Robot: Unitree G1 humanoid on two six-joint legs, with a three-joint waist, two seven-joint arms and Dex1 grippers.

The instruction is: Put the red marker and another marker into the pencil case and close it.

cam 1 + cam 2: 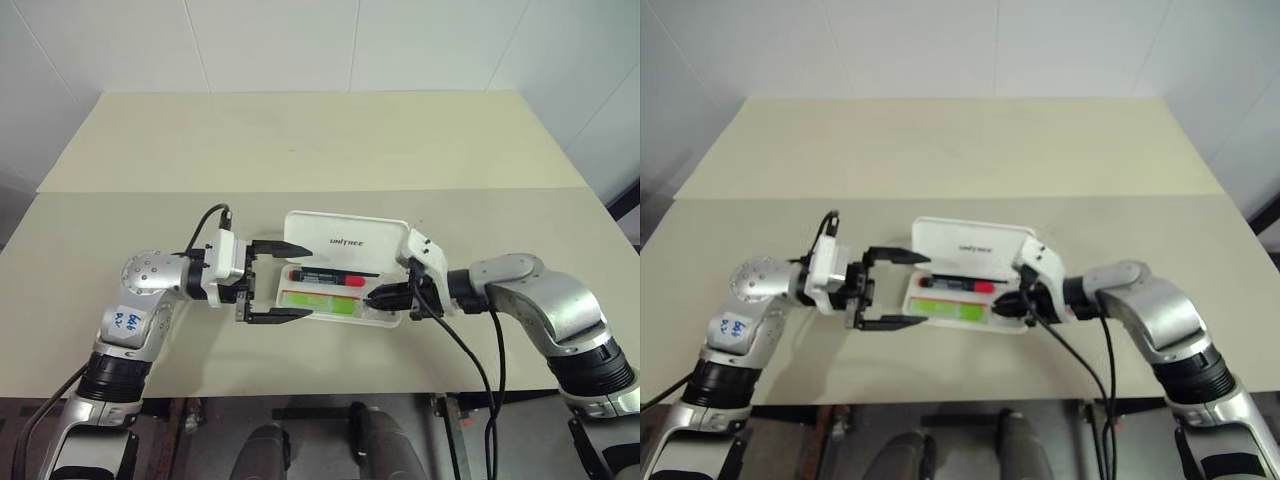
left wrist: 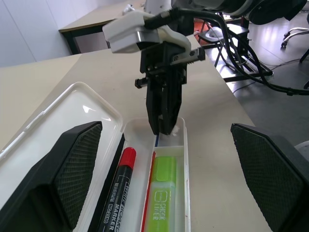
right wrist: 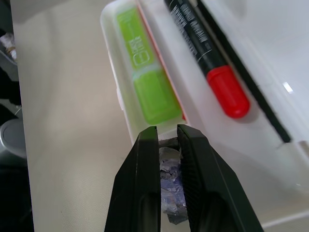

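On a beige table (image 1: 300,150), near the front edge and between the robot's two arms, lies a white plastic pencil case (image 1: 345,240) with rounded corners. Its lid stands open toward the far side, with small dark "unitree" lettering on the inner face. Two markers rest side by side inside the tray, running along its length. The red marker (image 1: 328,278) lies in the half nearer the lid: a slim black barrel with white print and a glossy red cap at the end toward the right arm. The green marker (image 1: 318,302) lies in the half nearer the robot: short, flat and lime green all over, with a pale outline logo on its side. A thin red stripe runs along the tray between them.

The left gripper (image 1: 296,281) hovers level at the left end of the case, its two black fingers spread wide apart, one by the lid side and one by the near side. The right gripper (image 1: 374,298) slants down at the right end of the tray, its fingers pressed together with the tips at the tray's end wall, holding a small crumpled bluish-purple item.
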